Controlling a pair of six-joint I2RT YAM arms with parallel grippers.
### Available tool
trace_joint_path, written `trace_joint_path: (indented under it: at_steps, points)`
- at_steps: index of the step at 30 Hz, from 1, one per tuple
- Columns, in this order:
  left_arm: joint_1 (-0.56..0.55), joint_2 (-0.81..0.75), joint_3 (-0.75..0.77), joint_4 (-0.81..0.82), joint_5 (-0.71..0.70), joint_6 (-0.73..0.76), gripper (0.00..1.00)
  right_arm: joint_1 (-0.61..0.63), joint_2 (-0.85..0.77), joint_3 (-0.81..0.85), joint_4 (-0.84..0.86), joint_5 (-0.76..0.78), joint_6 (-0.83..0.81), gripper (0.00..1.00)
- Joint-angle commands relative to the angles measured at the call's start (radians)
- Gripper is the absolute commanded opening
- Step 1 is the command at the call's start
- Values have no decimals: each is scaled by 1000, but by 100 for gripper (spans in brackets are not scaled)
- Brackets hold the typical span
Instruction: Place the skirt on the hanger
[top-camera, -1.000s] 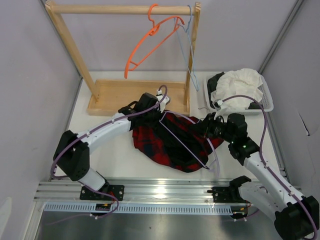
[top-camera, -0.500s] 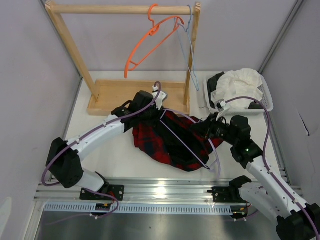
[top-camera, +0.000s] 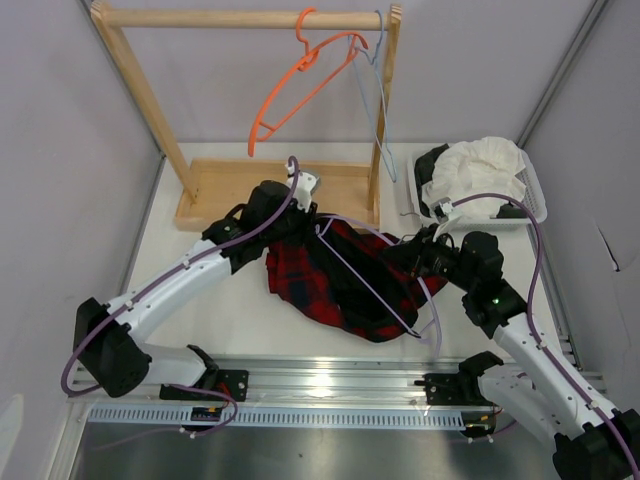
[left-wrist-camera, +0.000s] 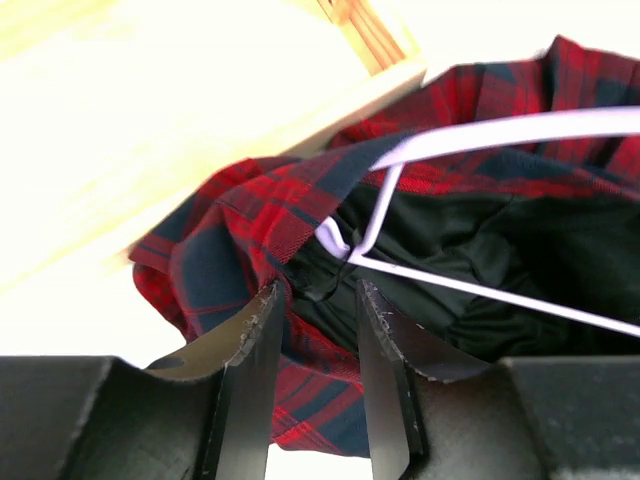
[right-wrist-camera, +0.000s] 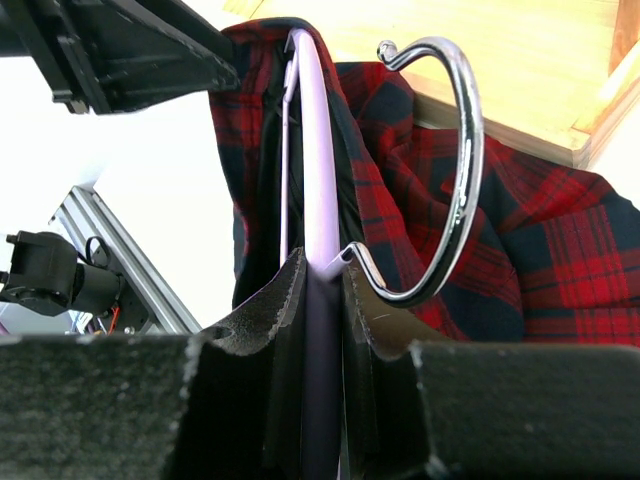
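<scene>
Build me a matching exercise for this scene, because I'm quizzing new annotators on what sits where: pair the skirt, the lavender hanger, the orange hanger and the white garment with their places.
Column one
1. skirt
2. lavender hanger
3. orange hanger
4. white garment

Column two
A. hooked over the wooden rail
B. in the white basket
C. crumpled on the table
D. clamped in the right gripper

Pairs: 1-C, 2-D, 3-A, 4-B
</scene>
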Motion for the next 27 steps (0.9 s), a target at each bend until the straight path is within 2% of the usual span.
trace_joint_path:
  at_steps: [1, 6, 16, 21, 27]
  points:
    - [6, -32, -3, 44, -69, -31, 40, 1, -22, 58, 103, 9, -8, 0]
    - [6, -77, -43, 78, -208, -64, 41, 1, -14, 60, 111, -3, -11, 0]
    - [6, 34, 8, 77, -293, -71, 41, 1, -14, 63, 114, -11, -14, 0]
    - [6, 61, 6, 98, -284, -70, 41, 1, -13, 69, 106, -16, -21, 0]
    - [7, 109, 34, 81, -347, -91, 34, 1, -27, 72, 99, -19, -27, 0]
